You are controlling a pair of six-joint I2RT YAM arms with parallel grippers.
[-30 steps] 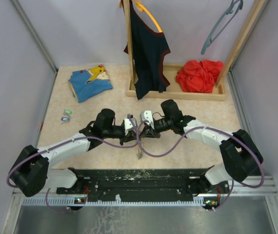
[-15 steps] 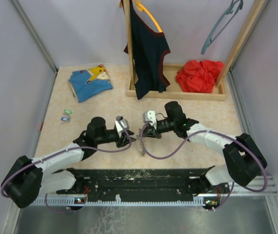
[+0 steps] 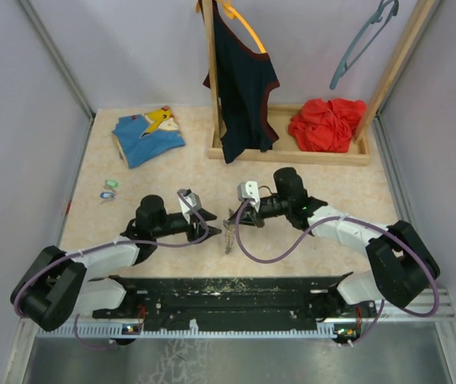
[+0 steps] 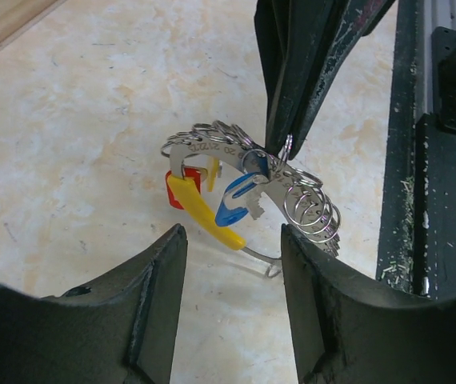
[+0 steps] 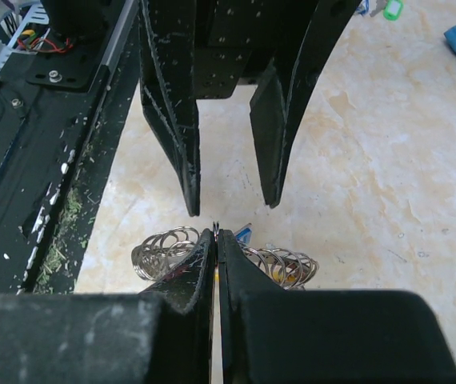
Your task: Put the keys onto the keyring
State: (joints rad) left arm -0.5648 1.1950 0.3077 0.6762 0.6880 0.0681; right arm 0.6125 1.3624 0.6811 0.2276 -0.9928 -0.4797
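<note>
Keyring [image 4: 248, 180]: thin grey wire coils w/ a flat yellow plastic tag [image 4: 204, 212], small red piece [image 4: 178, 188] & a blue key-shaped bit [image 4: 236, 204]. It hangs over the mottled beige worktop [image 3: 156, 172]. Right arm reaches low toward centre, right hand [image 5: 215, 234] clenched, pinching the ring's top. Left hand [image 3: 214, 231] faces it, fingers apart, grasping nothing. Blue & mint keys [image 3: 109, 190] lie far left on the worktop.

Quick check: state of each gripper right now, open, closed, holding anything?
Left gripper: open, holding nothing.
Right gripper: shut on the keyring, which hangs from its fingertips.
</note>
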